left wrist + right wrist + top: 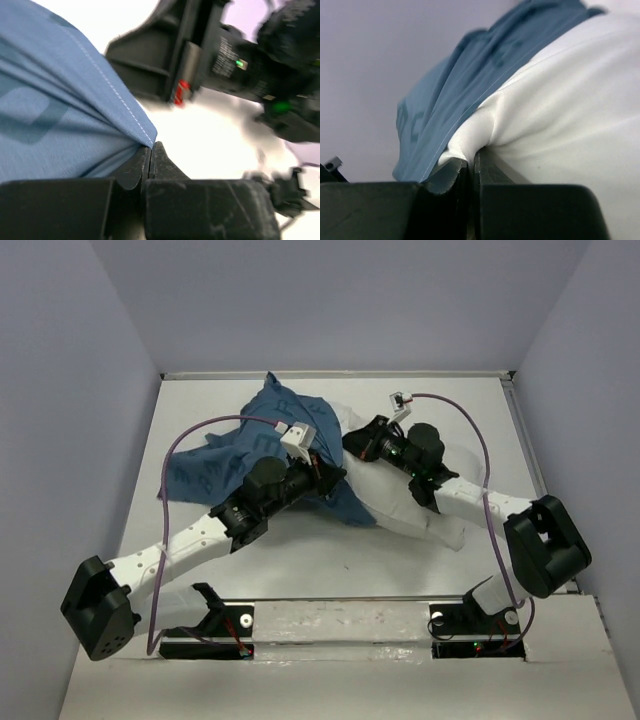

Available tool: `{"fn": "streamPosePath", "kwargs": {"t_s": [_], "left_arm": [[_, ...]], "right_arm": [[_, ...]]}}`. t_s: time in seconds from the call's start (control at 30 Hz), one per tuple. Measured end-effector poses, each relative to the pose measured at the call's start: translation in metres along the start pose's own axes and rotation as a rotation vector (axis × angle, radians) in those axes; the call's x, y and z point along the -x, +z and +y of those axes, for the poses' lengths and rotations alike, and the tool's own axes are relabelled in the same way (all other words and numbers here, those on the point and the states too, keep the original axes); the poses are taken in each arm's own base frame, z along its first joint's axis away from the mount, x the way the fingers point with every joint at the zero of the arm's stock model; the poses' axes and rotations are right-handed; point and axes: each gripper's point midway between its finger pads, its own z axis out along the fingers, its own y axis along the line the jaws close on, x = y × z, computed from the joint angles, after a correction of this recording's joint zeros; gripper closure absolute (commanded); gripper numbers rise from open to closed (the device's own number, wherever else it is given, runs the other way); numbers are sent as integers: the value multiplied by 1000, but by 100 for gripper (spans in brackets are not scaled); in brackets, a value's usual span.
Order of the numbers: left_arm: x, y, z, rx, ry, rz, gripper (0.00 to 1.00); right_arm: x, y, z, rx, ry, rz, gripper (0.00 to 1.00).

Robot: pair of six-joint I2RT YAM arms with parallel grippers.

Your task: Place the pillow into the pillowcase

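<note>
The white pillow [400, 502] lies mid-table, its left part covered by the dark blue pillowcase [225, 465]. My left gripper [335, 475] is shut on the pillowcase's stitched hem [142, 127] at the pillow's near side. My right gripper [352, 443] is shut on a fold of the white pillow [470, 137] right at the case's edge [435, 130]. The two grippers sit close together, the right arm's wrist [240, 60] filling the left wrist view. The pillow's right end [450, 530] sticks out bare under the right arm.
The table [450, 405] is boxed by grey walls at left, back and right. A metal rail [340, 625] with the arm bases runs along the near edge. Purple cables [175, 455] loop above both arms.
</note>
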Motion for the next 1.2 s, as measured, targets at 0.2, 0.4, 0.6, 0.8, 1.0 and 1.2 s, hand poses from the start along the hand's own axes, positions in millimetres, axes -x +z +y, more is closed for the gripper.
{"fn": "streamPosePath", "kwargs": {"t_s": [0.2,0.4,0.6,0.8,1.0,1.2], "left_arm": [[11,-10,-26,-117,-30,-19,100],[9,-12,-40,-184,-34,0,100],[14,0,-46,-203,-14,21,97],[-12,-10,-26,-139,-46,106,16],[26,-51,8,5,-72,6,11],[98,-65,59,275,-65,-177,14]], "right_arm": [[42,-7,14,18,12,-149,100],[74,-33,30,-46,-99,-286,100],[10,-13,4,-114,-141,-219,100],[-52,13,-23,-167,-142,-118,100],[-71,29,-9,-153,-169,-75,42],[-69,-3,5,-204,-280,32,15]]}}
